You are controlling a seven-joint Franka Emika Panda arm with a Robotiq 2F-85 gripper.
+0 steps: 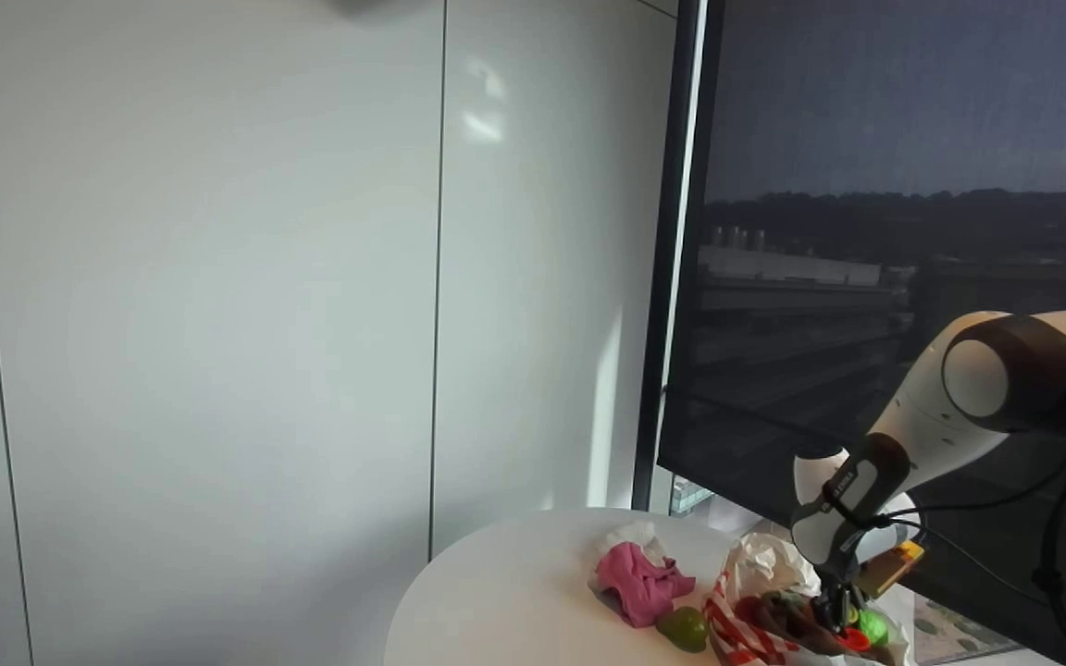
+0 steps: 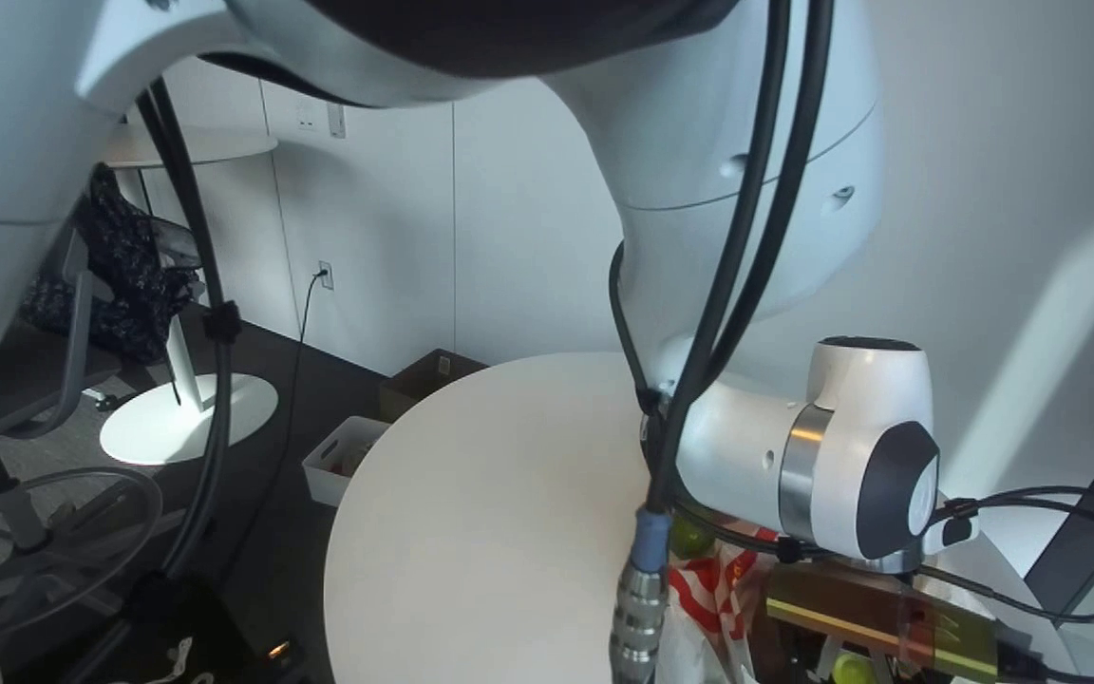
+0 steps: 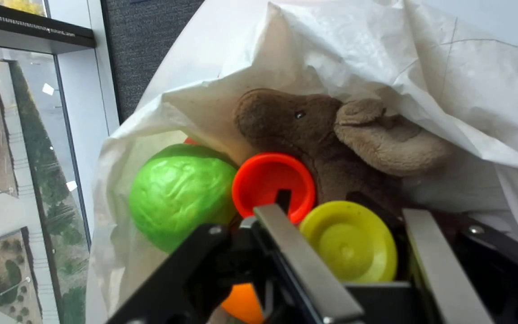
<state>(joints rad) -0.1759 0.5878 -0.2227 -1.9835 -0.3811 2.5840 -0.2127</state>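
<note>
"Yellow plastic, by appearance, is nearest your pincer (image 3: 342, 209) in the wrist view. Specify it."

"Item: yellow disc (image 3: 349, 252). Round outline, raised rim, recessed inner face, small nub at the centre. Finish: smooth."

"State its position."

"It lies between my two fingers (image 3: 307, 265), within the open mouth of a white bag (image 3: 353, 45). One finger overlaps its lower left edge in this view; a dark strip borders its upper right edge. Adjacent items: a red cup (image 3: 259, 189) just beside it, a green ball (image 3: 178, 193) farther left, a brown plush toy (image 3: 317, 130) above."

"Report the pincer's state."

"Jaws: part-way apart, one on each side of the yellow disc. I cannot tell whether they clamp it."

"Proceed to the remaining views."

"In an exterior view, my pincer points down into the white bag, whose side carries red stripes (image 1: 727, 618). A sliver of yellow shows at the fingers, directly above the red cup. Outside, a pink cloth (image 1: 639, 583) and a green fruit (image 1: 683, 629) rest on a white table (image 1: 496, 592)."

"Continue."

"In an exterior view, a gold-coloured housing (image 2: 832, 603) hides much of my pincer. A yellow-green patch (image 2: 853, 670) shows beneath it, between two grey parts; I cannot confirm that it is the yellow disc."
</note>
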